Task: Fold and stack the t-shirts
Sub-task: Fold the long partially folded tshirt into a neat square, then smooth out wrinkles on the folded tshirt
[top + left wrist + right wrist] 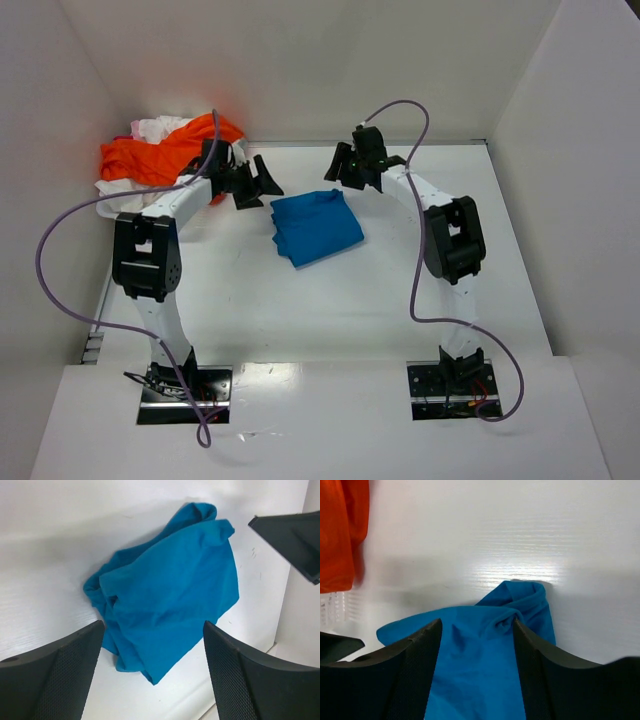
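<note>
Two grippers: one on each side of the blue t-shirt point(315, 228), both above the white table point(300, 320).
Blue t-shirt: folded into a rumpled, roughly square bundle. It lies flat on the table, free of both grippers. One far corner curls up into a small roll.
Left gripper point(258, 186): just left of the blue t-shirt's far-left corner, jaws spread wide, nothing between them.
Left wrist view: the blue t-shirt point(170, 595) lies beyond the left gripper point(154, 630), framed by its two mesh-faced fingers point(55, 680).
Right gripper point(345, 170): just beyond the blue t-shirt's far-right corner, jaws apart, nothing clamped.
Right wrist view: the right gripper point(477, 630) hangs over the rolled corner of the blue t-shirt point(470, 675). The fingertips do not touch the cloth.
Orange t-shirt point(150, 155): crumpled heap well left of the blue t-shirt, behind the left gripper, unfolded.
White/pinkish t-shirts point(155, 127): bunched under and behind the orange t-shirt, only the edges showing, well apart from the blue t-shirt.
Stack: the blue t-shirt lies alone, with nothing on top of it.
</note>
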Controlling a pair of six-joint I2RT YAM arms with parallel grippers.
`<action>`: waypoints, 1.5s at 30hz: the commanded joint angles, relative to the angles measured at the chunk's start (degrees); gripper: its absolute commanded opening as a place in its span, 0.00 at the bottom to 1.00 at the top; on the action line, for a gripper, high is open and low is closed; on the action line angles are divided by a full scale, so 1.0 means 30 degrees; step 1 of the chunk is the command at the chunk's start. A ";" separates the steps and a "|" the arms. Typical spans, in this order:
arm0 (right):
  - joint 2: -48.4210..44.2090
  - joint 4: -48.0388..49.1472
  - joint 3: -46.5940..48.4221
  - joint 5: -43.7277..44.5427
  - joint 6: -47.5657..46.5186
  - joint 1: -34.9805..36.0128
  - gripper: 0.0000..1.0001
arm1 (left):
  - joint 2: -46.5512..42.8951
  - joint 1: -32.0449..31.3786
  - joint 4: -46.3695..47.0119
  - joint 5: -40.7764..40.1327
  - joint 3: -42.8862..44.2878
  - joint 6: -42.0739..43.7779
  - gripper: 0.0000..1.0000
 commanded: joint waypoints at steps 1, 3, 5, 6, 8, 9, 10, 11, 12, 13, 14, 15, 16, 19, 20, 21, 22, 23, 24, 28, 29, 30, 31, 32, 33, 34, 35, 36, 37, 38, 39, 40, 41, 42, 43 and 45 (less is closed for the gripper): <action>-0.0458 0.0151 0.0930 0.0545 -0.0225 -0.0083 0.65 | -0.0569 -0.0051 0.0760 0.1070 -0.0785 0.0732 0.88; -0.1657 0.0676 0.0345 0.0722 -0.0225 -0.0259 0.65 | -0.1181 -0.0051 0.0998 0.1073 -0.1490 0.0734 0.88; -0.2942 0.1116 -0.0710 0.0405 -0.0225 -0.0259 0.58 | -0.1534 -0.0227 0.1377 0.1073 -0.2570 0.0734 0.84; -0.3269 0.1321 -0.1003 0.0170 -0.0225 -0.0259 0.50 | -0.1884 -0.0459 0.1379 0.0841 -0.2984 0.0734 0.81; -0.3798 0.1526 -0.1881 -0.0738 -0.0225 -0.0259 0.21 | -0.2237 -0.0754 0.1930 0.0839 -0.3804 0.0531 0.64; -0.4177 0.1528 -0.2580 -0.0973 -0.0225 -0.0259 0.14 | -0.2587 -0.0986 0.2225 0.0839 -0.4301 0.0326 0.59; -0.4181 0.1760 -0.2936 -0.0975 -0.0225 -0.0259 0.11 | -0.2591 -0.0989 0.2489 0.0839 -0.5205 -0.0024 0.55; -0.4181 0.1762 -0.3200 -0.0975 -0.0225 -0.0056 0.11 | -0.2794 -0.1424 0.2724 0.0839 -0.5504 -0.0028 0.53; -0.4181 0.1762 -0.3580 -0.0975 -0.0428 -0.0054 0.11 | -0.2796 -0.1602 0.2726 0.0839 -0.5681 -0.0202 0.52; -0.4181 0.1762 -0.3787 -0.0975 -0.0430 -0.0054 0.11 | -0.2796 -0.1778 0.2726 0.0839 -0.5683 -0.0203 0.50; -0.4007 0.1762 -0.3789 -0.1207 -0.0430 -0.0054 0.11 | -0.2796 -0.2128 0.2900 0.0839 -0.5683 -0.0203 0.49; -0.4005 0.1762 -0.4050 -0.1413 -0.0430 -0.0054 0.11 | -0.2622 -0.2305 0.2902 0.0665 -0.5683 -0.0203 0.46; -0.3773 0.1762 -0.4052 -0.1415 -0.0430 -0.0054 0.11 | -0.2620 -0.2481 0.2902 0.0663 -0.5683 -0.0203 0.44; -0.3246 0.1762 -0.4257 -0.1590 -0.0606 -0.0054 0.12 | -0.2151 -0.2949 0.3078 0.0663 -0.5859 -0.0378 0.36; -0.2953 0.1762 -0.4257 -0.1764 -0.0606 -0.0054 0.12 | -0.1919 -0.2952 0.3252 0.0663 -0.5859 -0.0379 0.33; -0.2776 0.1762 -0.4257 -0.1940 -0.0606 -0.0054 0.12 | -0.1714 -0.2952 0.3457 0.0663 -0.6033 -0.0611 0.28; -0.2572 0.1762 -0.4257 -0.1942 -0.0606 -0.0054 0.12 | -0.1712 -0.2952 0.3459 0.0837 -0.6035 -0.0614 0.26; -0.2135 0.1762 -0.4257 -0.1942 -0.0606 -0.0054 0.12 | -0.1712 -0.2952 0.3459 0.0839 -0.6035 -0.0614 0.24; -0.1898 0.1762 -0.4083 -0.1942 -0.0606 -0.0054 0.12 | -0.1509 -0.2952 0.3459 0.0839 -0.6035 -0.0614 0.22; -0.0493 0.1588 -0.2971 -0.2321 -0.0606 -0.0054 0.12 | -0.1302 -0.3126 0.3459 0.1249 -0.6209 -0.0614 0.17; -0.0171 0.1586 -0.2678 -0.2323 -0.0606 -0.0054 0.12 | -0.1302 -0.3127 0.3459 0.1481 -0.6211 -0.0614 0.17; 0.0442 0.1383 -0.2095 -0.2323 -0.0606 -0.0054 0.12 | -0.1302 -0.3127 0.3285 0.1483 -0.6211 -0.0614 0.17; 0.0738 0.1381 -0.1829 -0.2323 -0.0432 -0.0054 0.12 | -0.1302 -0.3127 0.3283 0.1483 -0.6211 -0.0614 0.17; 0.1002 0.1381 -0.1536 -0.2323 -0.0430 -0.0054 0.12 | -0.1128 -0.3301 0.3283 0.1657 -0.6385 -0.0614 0.17; 0.1556 0.1381 -0.0924 -0.2497 -0.0256 -0.0054 0.12 | -0.1126 -0.3303 0.3283 0.1659 -0.6386 -0.0614 0.17; 0.1793 0.1207 -0.0599 -0.2499 -0.0254 -0.0054 0.12 | -0.1126 -0.3303 0.3080 0.1659 -0.6589 -0.0614 0.17; 0.2028 0.1206 -0.0276 -0.2499 -0.0254 -0.0054 0.12 | -0.1126 -0.3303 0.3078 0.1659 -0.6591 -0.0614 0.17; 0.2233 0.1003 0.0365 -0.2499 -0.0254 -0.0054 0.12 | -0.1126 -0.3303 0.3078 0.1659 -0.6766 -0.0614 0.17; 0.2583 0.1001 0.0719 -0.2499 -0.0254 -0.0054 0.12 | -0.1126 -0.3303 0.3078 0.1659 -0.6767 -0.0614 0.17; 0.2761 0.1000 0.1013 -0.2325 -0.0254 -0.0054 0.12 | -0.0923 -0.3303 0.3078 0.1833 -0.6767 -0.0614 0.17; 0.2762 0.0797 0.1654 -0.2323 -0.0254 -0.0054 0.12 | -0.0921 -0.3303 0.3078 0.1835 -0.6941 -0.0614 0.17; 0.3226 0.0563 0.2008 -0.2033 -0.0254 -0.0054 0.12 | -0.0921 -0.3303 0.3078 0.1835 -0.6943 -0.0614 0.17; 0.3231 0.0561 0.2360 -0.1856 -0.0254 -0.0054 0.12 | -0.0689 -0.3303 0.3078 0.1835 -0.6943 -0.0614 0.17; 0.3579 0.0242 0.3176 -0.1854 -0.0457 -0.0054 0.13 | -0.0686 -0.3303 0.3078 0.1835 -0.6943 -0.0614 0.17; 0.3815 -0.0138 0.3590 -0.1680 -0.0691 -0.0054 0.13 | -0.0686 -0.3303 0.3078 0.1835 -0.6943 -0.0614 0.17; 0.4576 -0.0432 0.4729 -0.1678 -0.0694 -0.0054 0.13 | -0.0511 -0.3303 0.3078 0.1835 -0.6943 -0.0614 0.17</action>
